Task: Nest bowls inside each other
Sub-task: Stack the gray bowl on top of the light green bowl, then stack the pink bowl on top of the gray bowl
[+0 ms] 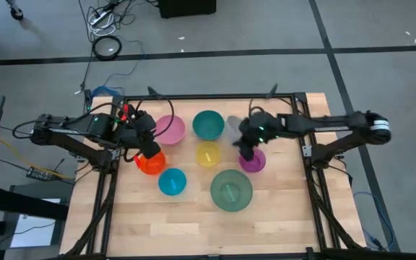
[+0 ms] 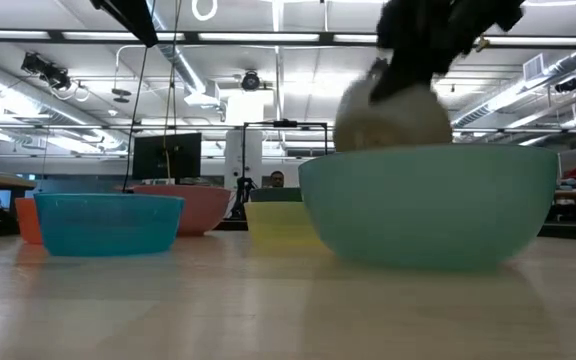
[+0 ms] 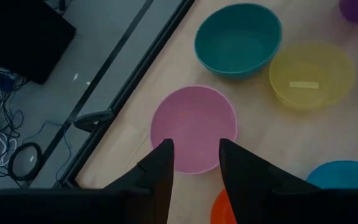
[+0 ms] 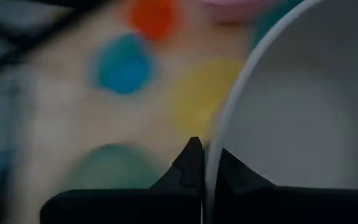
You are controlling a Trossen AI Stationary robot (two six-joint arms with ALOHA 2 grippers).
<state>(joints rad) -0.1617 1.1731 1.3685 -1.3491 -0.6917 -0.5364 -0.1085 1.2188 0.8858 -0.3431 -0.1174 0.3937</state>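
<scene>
My right gripper (image 4: 205, 167) is shut on the white-grey bowl (image 4: 303, 106), which shows blurred in the high view (image 1: 234, 128) between the teal bowl (image 1: 208, 124) and the purple bowl (image 1: 252, 160). In the low view the white-grey bowl (image 2: 393, 115) is up behind the green bowl (image 2: 428, 205). My left gripper (image 3: 194, 163) stands open over the near edge of the pink bowl (image 3: 194, 127), above the orange bowl (image 1: 150, 162). The yellow bowl (image 1: 208, 154), light blue bowl (image 1: 172, 182) and green bowl (image 1: 231, 190) rest on their bases on the table. My right gripper pinches the white-grey bowl's rim (image 4: 211, 140), one finger inside the bowl (image 4: 235, 171) and one outside. The fingers slant downward from the table's right side. The bowl is lifted clear of the table and tilted.
The wooden table (image 1: 280, 217) has bare room along its near edge and near right corner. A black frame runs along its far edge (image 1: 215, 96). Cables lie on the floor beyond it (image 1: 107, 47).
</scene>
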